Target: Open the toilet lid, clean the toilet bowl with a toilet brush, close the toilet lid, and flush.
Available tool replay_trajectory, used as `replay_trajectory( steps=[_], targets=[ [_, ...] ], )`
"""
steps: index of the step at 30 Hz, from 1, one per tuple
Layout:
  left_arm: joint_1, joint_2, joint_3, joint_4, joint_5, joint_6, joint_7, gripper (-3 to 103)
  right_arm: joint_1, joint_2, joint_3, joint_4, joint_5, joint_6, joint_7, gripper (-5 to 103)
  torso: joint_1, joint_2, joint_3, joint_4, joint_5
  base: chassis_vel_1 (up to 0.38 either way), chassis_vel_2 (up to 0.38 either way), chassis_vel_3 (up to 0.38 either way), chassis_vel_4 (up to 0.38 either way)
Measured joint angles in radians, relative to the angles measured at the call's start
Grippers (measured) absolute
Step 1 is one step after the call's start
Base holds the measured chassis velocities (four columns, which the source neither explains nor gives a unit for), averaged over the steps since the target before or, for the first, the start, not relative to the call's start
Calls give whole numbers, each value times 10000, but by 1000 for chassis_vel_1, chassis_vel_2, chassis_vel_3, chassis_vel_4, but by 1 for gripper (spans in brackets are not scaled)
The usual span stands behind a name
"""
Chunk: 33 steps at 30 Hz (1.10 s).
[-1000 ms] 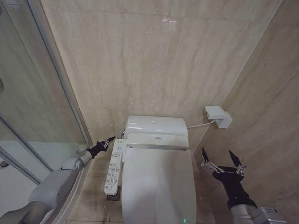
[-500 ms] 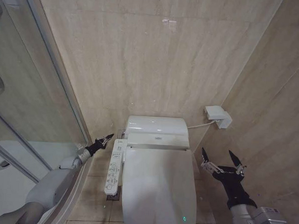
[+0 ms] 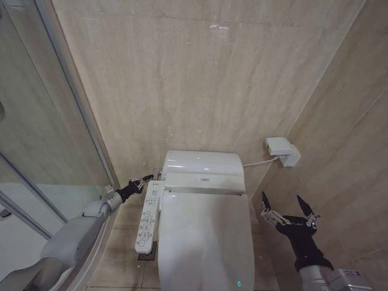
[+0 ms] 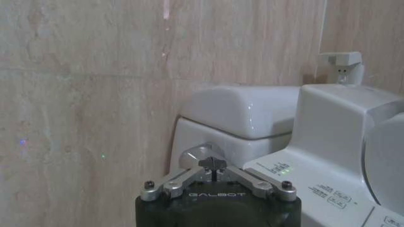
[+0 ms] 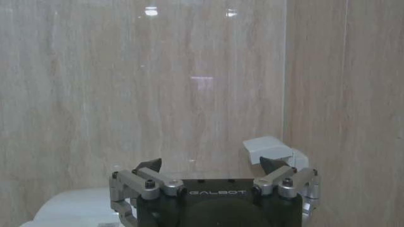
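Lid (image 3: 206, 239) down flat over bowl, white and smooth, between closed left pincer (image 3: 146, 179) at button panel (image 3: 149, 216) and wide-open right pincer (image 3: 286, 206); round silver knob (image 4: 200, 155) just ahead of left fingertips in wrist view.

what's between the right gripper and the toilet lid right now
Nothing: in the head view, only air separates the open right gripper from the shut toilet lid.

The right claw (image 5: 211, 165) stands with its two dark fingertips (image 5: 149, 165) spread wide apart, nothing between them. Beyond it rises a beige tiled wall (image 5: 145, 85). A small white box (image 5: 270, 149) is mounted on that wall, just past one fingertip. A rounded white toilet tank (image 5: 75, 205) shows beside the claw's body.
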Motion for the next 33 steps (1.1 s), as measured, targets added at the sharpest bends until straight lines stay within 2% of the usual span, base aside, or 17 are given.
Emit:
replay_trajectory(
  steps=[33],
  targets=[
    [-94,-188,66,336,-39,218,335,0,0,0,1,0,0,0,0,100,0,0,-1,0,0,0,0,0,0]
  ],
)
